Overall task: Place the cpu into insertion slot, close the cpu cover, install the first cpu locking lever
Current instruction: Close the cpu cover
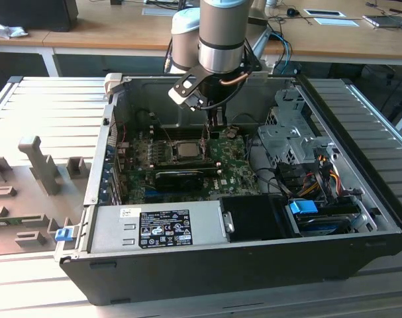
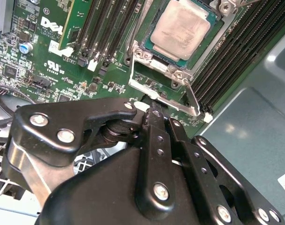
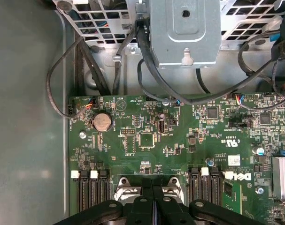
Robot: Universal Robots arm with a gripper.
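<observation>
The cpu point(image 2: 180, 28) lies flat in its socket on the green motherboard, silver top showing. It is also visible in the exterior view as the cpu point(image 1: 185, 150). The cpu cover point(image 2: 141, 52) stands open beside it as a metal frame. A thin locking lever point(image 2: 192, 96) runs along one side of the socket. My gripper point(image 2: 155, 108) is shut, with nothing visibly held. Its tips sit just off the socket's edge, close to the frame plate. In the exterior view the gripper point(image 1: 212, 129) hangs over the board beside the socket. In the first wrist view the gripper point(image 3: 153, 182) points at the socket.
The board sits deep in an open computer case point(image 1: 101, 165). Memory slots point(image 2: 100, 33) flank the socket. A power supply point(image 1: 154, 228) lies along the near side and a drive cage point(image 1: 287, 132) with cables stands at the exterior view's right. Grey fixtures point(image 1: 38, 165) stand outside the case.
</observation>
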